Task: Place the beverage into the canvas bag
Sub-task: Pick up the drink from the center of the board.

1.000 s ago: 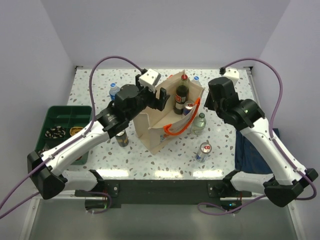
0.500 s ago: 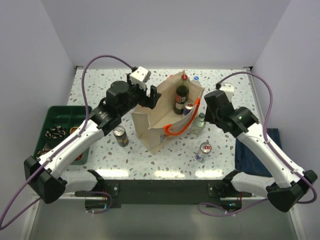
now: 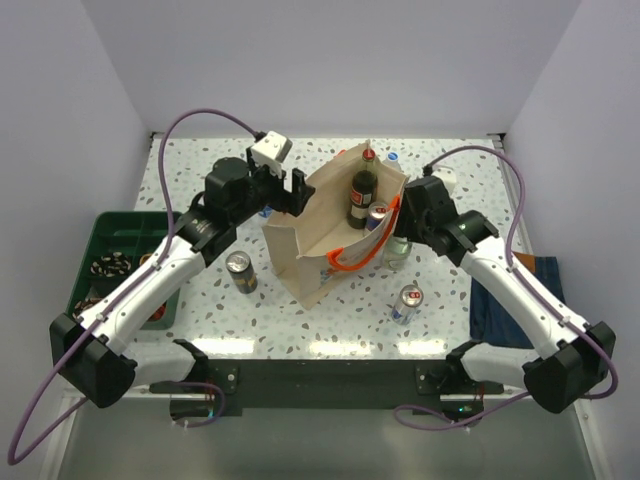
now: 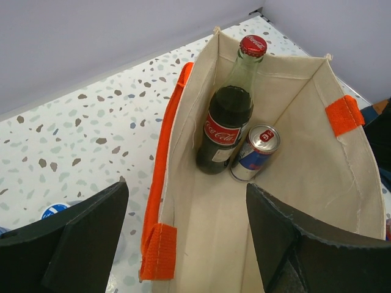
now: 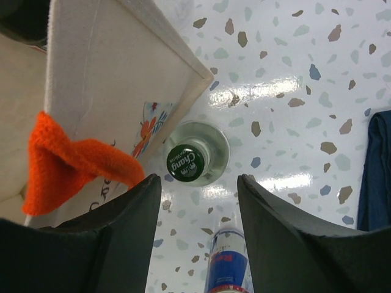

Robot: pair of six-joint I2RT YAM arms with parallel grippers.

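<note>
The canvas bag (image 3: 300, 265) stands open in the middle of the counter (image 3: 190, 170). Inside it, at the far end, a cola bottle (image 4: 225, 125) with a red cap stands up. A small can (image 4: 255, 152) stands just beside it.

The left pincer (image 4: 186, 201) hangs over the left rim of the bag. It is wide open and holds nothing. One finger is outside the bag wall and the other is over the inside.

A green-capped bottle (image 5: 186, 162) stands on the counter, just right of the bag and near its orange handle (image 5: 73, 162). The right pincer (image 5: 197, 183) is right above this bottle. It is open, with one finger on each side of the cap, and it grips nothing.

Another can (image 3: 408, 302) lies nearer, and one more can (image 3: 240, 270) stands left of the bag.
</note>
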